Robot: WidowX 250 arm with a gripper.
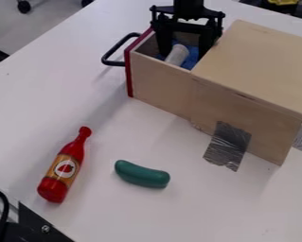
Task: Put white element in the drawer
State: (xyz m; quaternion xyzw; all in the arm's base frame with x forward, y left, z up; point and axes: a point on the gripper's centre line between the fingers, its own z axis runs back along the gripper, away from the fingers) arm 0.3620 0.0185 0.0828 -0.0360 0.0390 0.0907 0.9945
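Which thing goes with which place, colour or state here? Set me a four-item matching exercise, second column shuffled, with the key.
1. sauce bottle
2. toy cucumber
3. white cylinder
4. black handle

A. inside the open drawer
B. on the drawer's dark red front
C. green, lying on the table
D. red, lying on the table

Pairs: 1-D, 2-C, 3-A, 4-B

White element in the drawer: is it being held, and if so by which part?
Nothing held. The gripper is open in the drawer; the white element sits between its spread fingers, unclamped, with a visible gap on one side.
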